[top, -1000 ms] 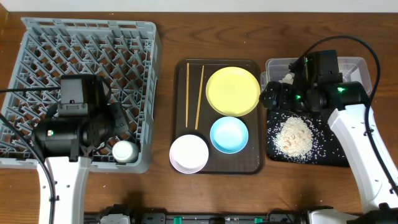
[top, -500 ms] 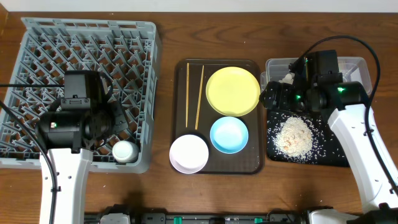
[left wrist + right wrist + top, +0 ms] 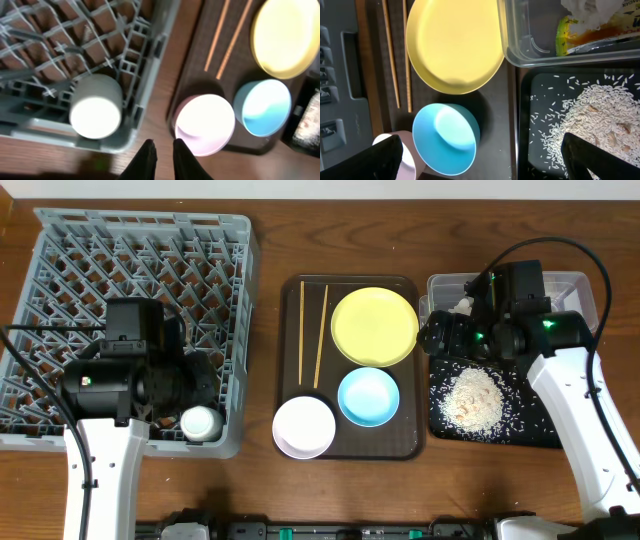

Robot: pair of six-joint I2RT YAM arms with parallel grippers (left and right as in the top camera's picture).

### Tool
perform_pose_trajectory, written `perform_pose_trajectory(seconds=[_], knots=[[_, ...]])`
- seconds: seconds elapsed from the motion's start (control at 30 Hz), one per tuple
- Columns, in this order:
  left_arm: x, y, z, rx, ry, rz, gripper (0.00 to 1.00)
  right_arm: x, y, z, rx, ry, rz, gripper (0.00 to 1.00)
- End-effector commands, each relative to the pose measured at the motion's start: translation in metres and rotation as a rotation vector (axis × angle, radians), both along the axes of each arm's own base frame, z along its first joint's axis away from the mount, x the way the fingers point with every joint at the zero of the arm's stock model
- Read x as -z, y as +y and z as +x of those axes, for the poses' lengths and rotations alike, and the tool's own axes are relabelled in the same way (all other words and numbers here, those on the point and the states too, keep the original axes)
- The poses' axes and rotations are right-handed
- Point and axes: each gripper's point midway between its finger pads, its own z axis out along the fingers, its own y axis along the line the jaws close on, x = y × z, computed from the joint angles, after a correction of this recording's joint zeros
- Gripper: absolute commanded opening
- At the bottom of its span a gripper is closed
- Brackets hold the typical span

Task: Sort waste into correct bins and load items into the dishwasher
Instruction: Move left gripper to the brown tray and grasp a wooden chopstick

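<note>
Now left gripper (image 3: 162, 152) hangs nearly closed, empty, near the white cup (image 3: 96, 112); right gripper (image 3: 492, 155) spread wide, empty.

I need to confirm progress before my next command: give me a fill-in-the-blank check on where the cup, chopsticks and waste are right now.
The white cup stands inside the grey ___.
The chopsticks lie on the brown tray beside the yellow ___.
The rice lies on the black tray, while the wrapper sits in the clear ___.
Missing words: dish rack; plate; tub.
</note>
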Motion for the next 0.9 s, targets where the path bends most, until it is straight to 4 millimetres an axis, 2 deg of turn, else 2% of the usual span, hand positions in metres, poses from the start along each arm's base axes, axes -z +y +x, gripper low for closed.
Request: perform_pose_trajectory(seconds=[0.0,0.1,0.13,0.17,0.37,0.6,0.7,0.77,0.8,0.83,0.87], knots=[[-0.011,-0.015,-0.003,0.029,-0.008,-0.082,0.23,-0.002,0.003,0.001,-0.024,-0.015,-0.007,0.99],[-0.011,-0.019,-0.006,0.037,0.007,-0.107,0.25,-0.002,0.003,0.001,-0.024,-0.015,-0.007,0.99],[-0.011,-0.019,-0.007,0.037,0.009,-0.106,0.21,-0.002,0.003,0.001,-0.024,-0.015,-0.007,0.99],[-0.011,-0.019,-0.007,0.037,0.009,-0.106,0.08,-0.002,0.003,0.001,-0.024,-0.015,-0.007,0.99],[-0.014,-0.025,-0.009,0.062,-0.01,-0.105,0.08,-0.002,0.003,0.001,-0.024,-0.015,-0.007,0.99],[-0.021,-0.048,-0.01,0.161,-0.056,-0.104,0.08,-0.002,0.003,0.001,-0.024,-0.015,-0.007,0.99],[-0.023,-0.057,-0.007,0.197,-0.082,-0.103,0.08,-0.002,0.003,0.001,-0.024,-0.015,-0.007,0.99],[-0.024,-0.056,0.0,0.204,-0.113,-0.064,0.08,-0.002,0.003,0.001,-0.024,-0.015,-0.007,0.99],[-0.024,-0.053,0.004,0.201,-0.131,-0.035,0.08,-0.002,0.003,0.001,-0.024,-0.015,-0.007,0.99],[-0.025,-0.052,0.01,0.199,-0.15,-0.011,0.23,-0.002,0.003,0.001,-0.024,-0.015,-0.007,0.99],[-0.025,-0.052,0.015,0.207,-0.169,0.009,0.32,-0.002,0.003,0.001,-0.024,-0.015,-0.007,0.99]])
